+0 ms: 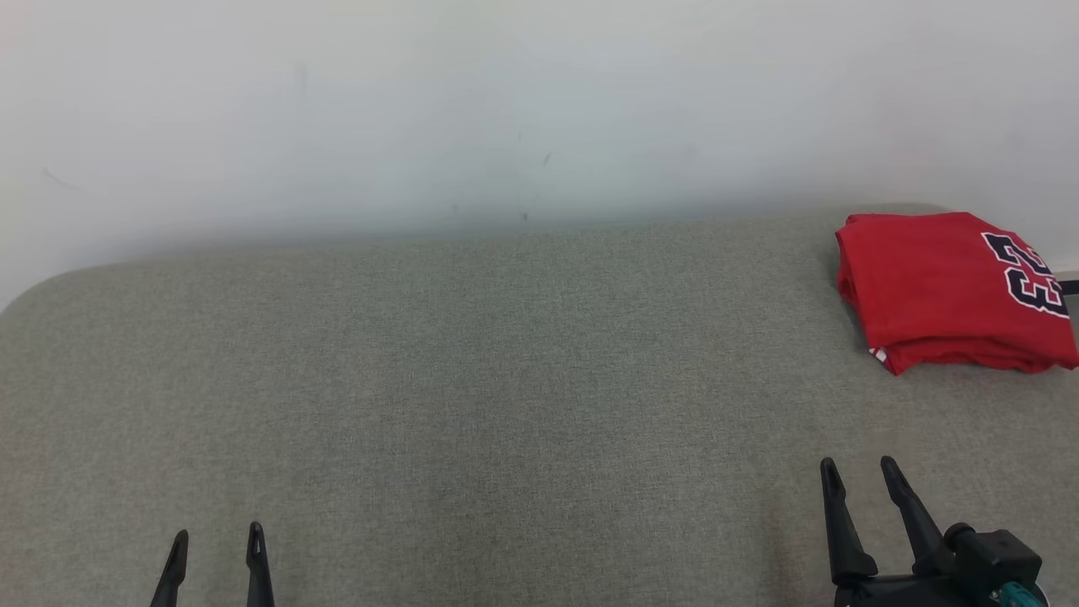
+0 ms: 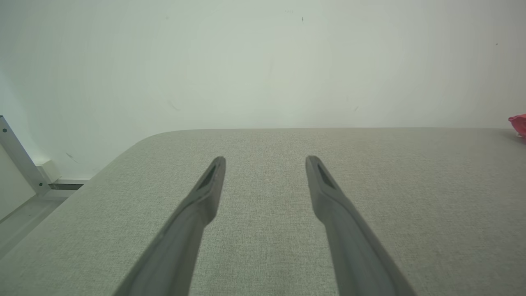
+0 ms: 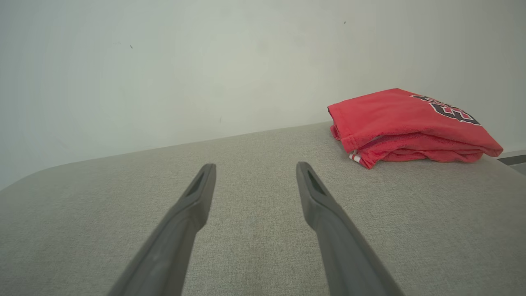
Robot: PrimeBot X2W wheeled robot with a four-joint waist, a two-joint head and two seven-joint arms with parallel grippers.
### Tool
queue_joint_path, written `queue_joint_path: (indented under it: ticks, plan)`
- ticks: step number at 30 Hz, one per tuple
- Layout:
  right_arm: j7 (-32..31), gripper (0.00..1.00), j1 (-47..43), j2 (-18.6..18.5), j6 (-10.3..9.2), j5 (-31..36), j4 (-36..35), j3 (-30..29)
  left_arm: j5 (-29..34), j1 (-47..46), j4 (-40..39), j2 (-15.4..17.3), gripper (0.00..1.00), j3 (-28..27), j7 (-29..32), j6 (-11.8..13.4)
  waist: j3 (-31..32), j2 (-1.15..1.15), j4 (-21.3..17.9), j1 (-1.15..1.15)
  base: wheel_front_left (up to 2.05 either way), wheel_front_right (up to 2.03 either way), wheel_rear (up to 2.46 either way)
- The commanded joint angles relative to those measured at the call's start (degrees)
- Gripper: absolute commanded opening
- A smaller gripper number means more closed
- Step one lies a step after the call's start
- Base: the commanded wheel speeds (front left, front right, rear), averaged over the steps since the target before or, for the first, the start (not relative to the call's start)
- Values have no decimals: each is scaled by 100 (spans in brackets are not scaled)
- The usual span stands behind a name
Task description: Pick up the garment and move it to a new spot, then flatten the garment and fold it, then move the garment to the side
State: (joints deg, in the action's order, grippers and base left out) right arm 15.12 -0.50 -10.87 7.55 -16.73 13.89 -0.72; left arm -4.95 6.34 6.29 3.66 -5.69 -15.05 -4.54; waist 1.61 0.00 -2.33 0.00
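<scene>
Garment [image 1: 936, 291]: red, folded, laid far right on table [image 1: 506, 379]; long axis left-right, printed end rightward. Left gripper [image 1: 218, 533], right gripper [image 1: 859, 462]: spread, empty.

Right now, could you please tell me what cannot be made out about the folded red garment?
- Printed number: head view, wraps over a fold of the red garment; not fully readable.
- Lower layers: right wrist view, hidden beneath the top fold.
- Left wrist view: right edge cuts off all but a red corner.

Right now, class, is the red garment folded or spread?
Folded: the red garment is a compact bundle with stacked layered edges on the grey surface.
</scene>
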Motion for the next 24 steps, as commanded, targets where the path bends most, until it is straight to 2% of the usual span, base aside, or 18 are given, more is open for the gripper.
queue_joint_path:
  ticks: [1, 11, 24]
  plan:
    - [-1, 100, -73, 50, -17, -15, -20, 12, 50, -44, 21, -10, 100, -24, -16, -11, 2, 0, 1, 0, 0, 0, 0]
    - [-1, 100, -170, 303, -17, -6, -26, 32, 21, -102, 86, -29, 100, -47, -16, 15, -18, 0, 47, 0, 0, 0, 0]
    - [-1, 100, -169, 254, -17, -48, -233, 208, 63, -132, 113, -39, 100, -72, -16, 45, -38, 0, 64, 0, 0, 0, 0]
